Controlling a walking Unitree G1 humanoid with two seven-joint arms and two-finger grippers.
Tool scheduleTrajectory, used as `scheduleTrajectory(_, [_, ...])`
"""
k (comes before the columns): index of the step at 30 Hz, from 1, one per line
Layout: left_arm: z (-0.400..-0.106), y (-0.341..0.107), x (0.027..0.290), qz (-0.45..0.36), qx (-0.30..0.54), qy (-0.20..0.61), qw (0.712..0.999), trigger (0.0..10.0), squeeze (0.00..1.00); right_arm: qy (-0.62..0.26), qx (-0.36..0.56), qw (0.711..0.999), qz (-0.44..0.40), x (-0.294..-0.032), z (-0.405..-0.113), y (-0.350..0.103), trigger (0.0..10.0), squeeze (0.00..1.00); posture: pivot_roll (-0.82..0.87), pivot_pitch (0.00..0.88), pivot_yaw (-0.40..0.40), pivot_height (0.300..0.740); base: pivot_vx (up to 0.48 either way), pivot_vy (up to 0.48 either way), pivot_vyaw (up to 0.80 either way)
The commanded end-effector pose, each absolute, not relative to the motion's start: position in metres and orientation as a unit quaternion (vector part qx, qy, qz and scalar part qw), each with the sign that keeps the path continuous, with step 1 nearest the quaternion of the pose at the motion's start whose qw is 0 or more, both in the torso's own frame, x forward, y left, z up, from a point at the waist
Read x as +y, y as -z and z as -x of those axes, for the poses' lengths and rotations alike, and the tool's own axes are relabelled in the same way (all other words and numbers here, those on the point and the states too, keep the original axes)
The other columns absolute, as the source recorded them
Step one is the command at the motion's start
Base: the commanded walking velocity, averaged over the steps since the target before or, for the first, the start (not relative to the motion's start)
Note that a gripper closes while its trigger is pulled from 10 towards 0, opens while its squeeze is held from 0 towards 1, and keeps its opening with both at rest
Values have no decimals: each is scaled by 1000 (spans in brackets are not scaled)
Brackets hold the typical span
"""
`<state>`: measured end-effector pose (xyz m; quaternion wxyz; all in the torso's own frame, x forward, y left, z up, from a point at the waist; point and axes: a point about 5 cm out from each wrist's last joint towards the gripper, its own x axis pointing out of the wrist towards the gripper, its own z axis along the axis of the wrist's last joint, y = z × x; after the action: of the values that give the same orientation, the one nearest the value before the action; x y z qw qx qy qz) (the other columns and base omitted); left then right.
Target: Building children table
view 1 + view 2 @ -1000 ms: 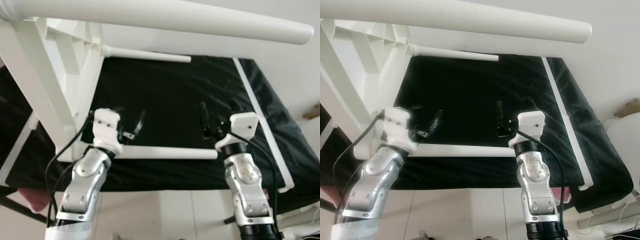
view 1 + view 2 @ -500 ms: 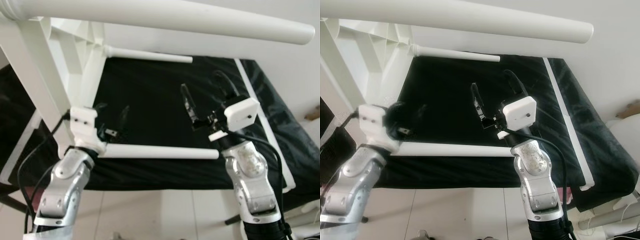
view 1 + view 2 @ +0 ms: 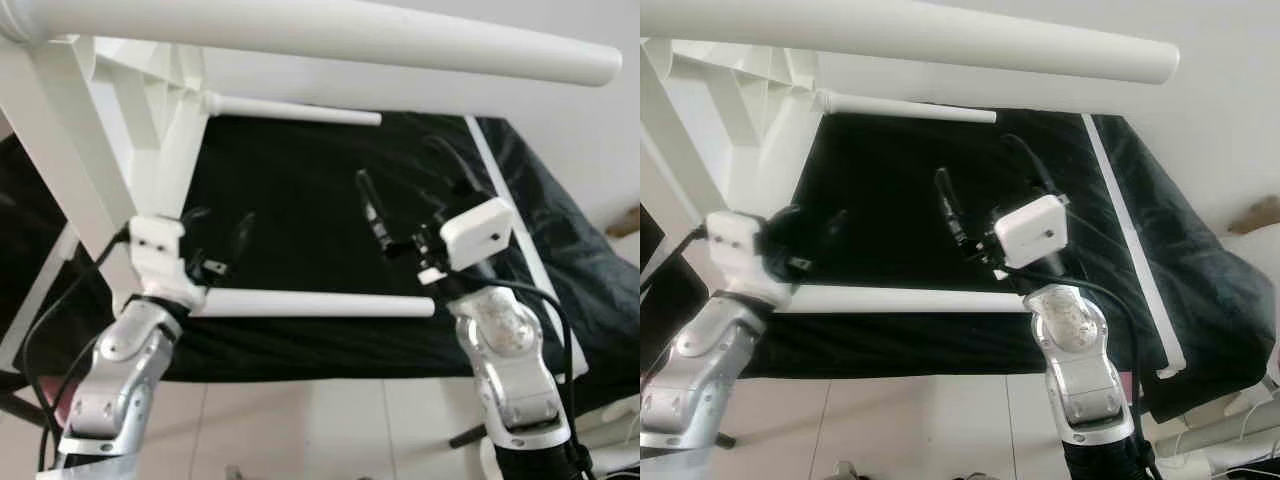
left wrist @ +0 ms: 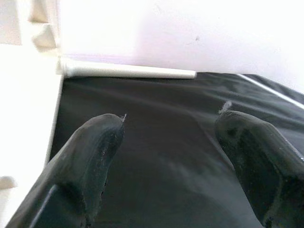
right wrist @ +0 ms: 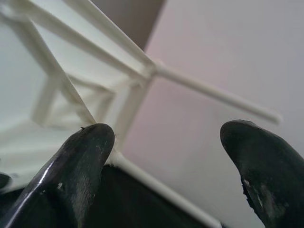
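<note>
Both grippers hover above the black cloth [image 3: 330,200] that covers the work surface, and each has its 2 black fingers spread apart with nothing between them. Left gripper [image 3: 218,238] hangs over the cloth's left part, just beyond the near table leg [image 3: 320,305], a white round leg that runs level across the cloth's near edge. Right gripper [image 3: 410,200] is raised higher over the cloth's middle, past the free end of that leg and tilted toward the table frame [image 3: 110,150]. That white children's table lies on its side at the cloth's left edge, with its ribbed underside facing the cloth and its legs pointing out over it. A far leg [image 3: 295,110] crosses the cloth's far edge, and 1 more thick leg [image 3: 330,35] passes overhead close to the camera. Along the cloth's right side lies a thin white strip [image 3: 520,230].
</note>
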<state>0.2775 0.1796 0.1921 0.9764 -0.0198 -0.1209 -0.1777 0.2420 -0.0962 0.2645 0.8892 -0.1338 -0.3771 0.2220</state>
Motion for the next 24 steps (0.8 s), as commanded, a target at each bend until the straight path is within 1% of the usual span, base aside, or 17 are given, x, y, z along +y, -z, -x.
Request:
scheduleTrajectory(1, [-277, -194, 176, 14, -123, 262, 957, 10000, 0, -239, -399, 874, 142, -92, -237, -272, 10000, 0, 23, 68, -26, 740, 0, 0, 0])
scheduleTrajectory(8, [-283, -196, 183, 3, -123, 261, 957, 10000, 0, -251, -407, 866, 146, -93, -234, -278, 10000, 0, 15, 60, -25, 740, 0, 0, 0])
scheduleTrajectory(15, [-282, -194, 181, 2, -123, 263, 957, 10000, 0, -250, -406, 867, 141, -93, -231, -279, 10000, 0, 7, 61, -23, 740, 0, 0, 0])
scheduleTrajectory(18, [-282, -193, 181, -16, -124, 261, 957, 10000, 0, -255, -401, 870, 134, -94, -230, -279, 10000, 0, 6, 59, -23, 740, 0, 0, 0])
scheduleTrajectory(21, [-283, -190, 176, -39, -125, 247, 960, 10000, 0, -270, -394, 867, 142, -93, -229, -278, 10000, 0, 5, 58, -19, 740, 0, 0, 0])
scheduleTrajectory(24, [-282, -184, 165, -63, -124, 242, 960, 10000, 0, -283, -389, 864, 148, -93, -227, -278, 10000, 0, 2, 53, -14, 740, 0, 0, 0])
